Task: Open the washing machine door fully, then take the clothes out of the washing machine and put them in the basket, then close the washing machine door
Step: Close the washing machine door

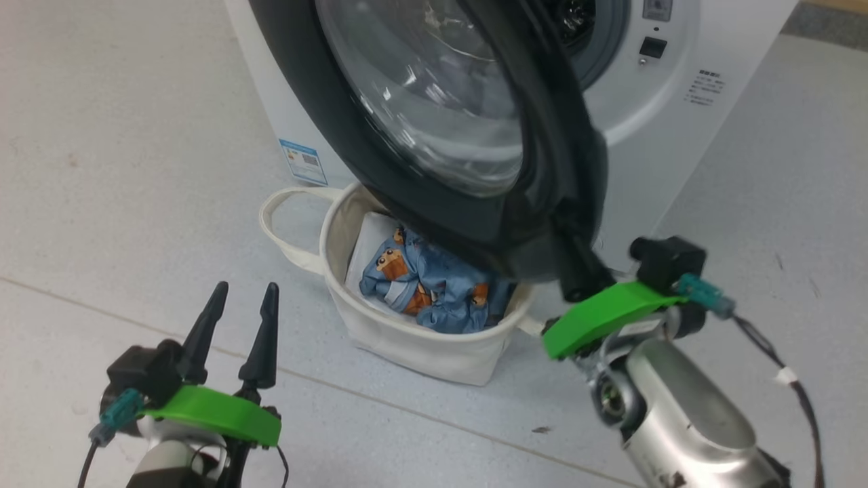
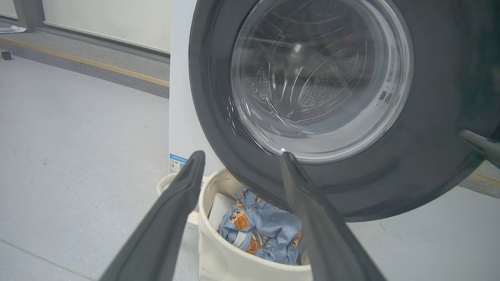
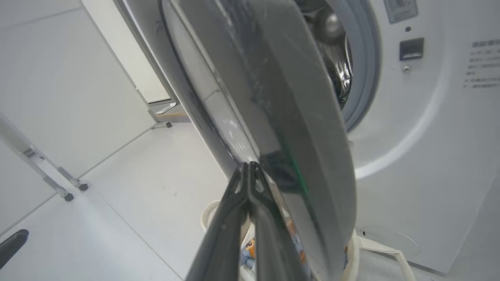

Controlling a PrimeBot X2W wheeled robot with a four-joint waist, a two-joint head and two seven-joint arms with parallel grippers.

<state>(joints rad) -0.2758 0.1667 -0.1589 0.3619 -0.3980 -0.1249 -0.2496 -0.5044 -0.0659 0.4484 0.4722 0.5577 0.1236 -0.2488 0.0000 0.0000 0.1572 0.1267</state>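
The washing machine (image 1: 678, 135) stands at the top of the head view. Its door (image 1: 325, 102) is swung partway out, with the black rim hanging over the basket (image 1: 420, 346). Light-blue clothes (image 1: 434, 285) printed with bears lie inside the basket on a white sheet (image 1: 369, 237). My left gripper (image 1: 245, 291) is open and empty at the lower left, short of the basket. In the left wrist view my left gripper (image 2: 243, 156) points at the door (image 2: 429, 156) above the clothes (image 2: 265, 230). My right gripper (image 3: 248, 166) is shut, its tips against the door (image 3: 293, 117) near the lower edge.
A blue sticker (image 1: 302, 160) marks the machine's lower left corner. The basket's loop handle (image 1: 278, 210) sticks out to the left. A metal frame leg on castors (image 3: 58, 183) stands off to one side. A cable (image 1: 786, 373) trails from my right wrist.
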